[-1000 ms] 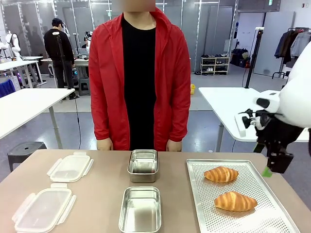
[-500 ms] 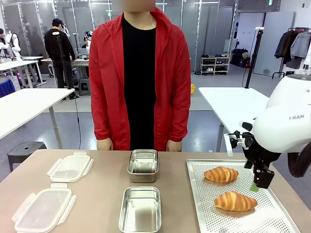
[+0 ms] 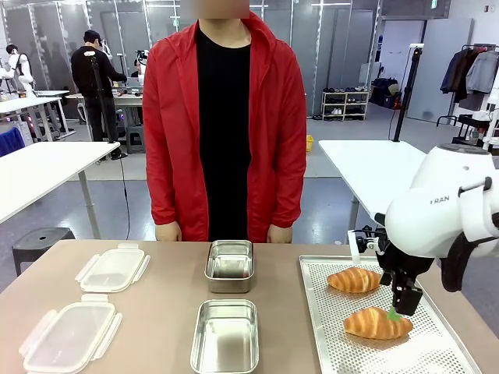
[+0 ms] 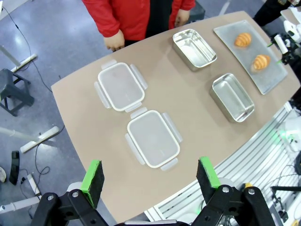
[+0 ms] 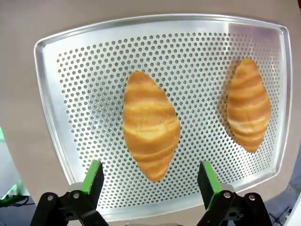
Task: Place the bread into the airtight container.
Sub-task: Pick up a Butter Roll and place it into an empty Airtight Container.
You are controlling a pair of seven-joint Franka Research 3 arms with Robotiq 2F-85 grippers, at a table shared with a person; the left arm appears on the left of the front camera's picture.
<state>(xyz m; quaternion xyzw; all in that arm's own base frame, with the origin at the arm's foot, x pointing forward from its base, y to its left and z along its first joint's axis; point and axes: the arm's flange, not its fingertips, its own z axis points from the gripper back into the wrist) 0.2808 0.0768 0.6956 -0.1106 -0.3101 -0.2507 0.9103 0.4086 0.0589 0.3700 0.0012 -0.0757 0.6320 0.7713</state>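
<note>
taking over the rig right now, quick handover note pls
Right tool open, poised over the near croissant on the perforated tray; no grip yet.
Left tool open, high above the table's lid side.
Far croissant also on the tray. Near container and far container empty, lids lying beside them.
Done: nothing in a container. Left: grasp croissant, place it inside.

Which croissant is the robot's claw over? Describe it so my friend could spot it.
Start at the perforated metal tray on the robot's right side of the table. Two croissants lie on it. It is the near croissant, on the robot's side, directly under the right gripper; the far croissant lies toward the person.
</note>
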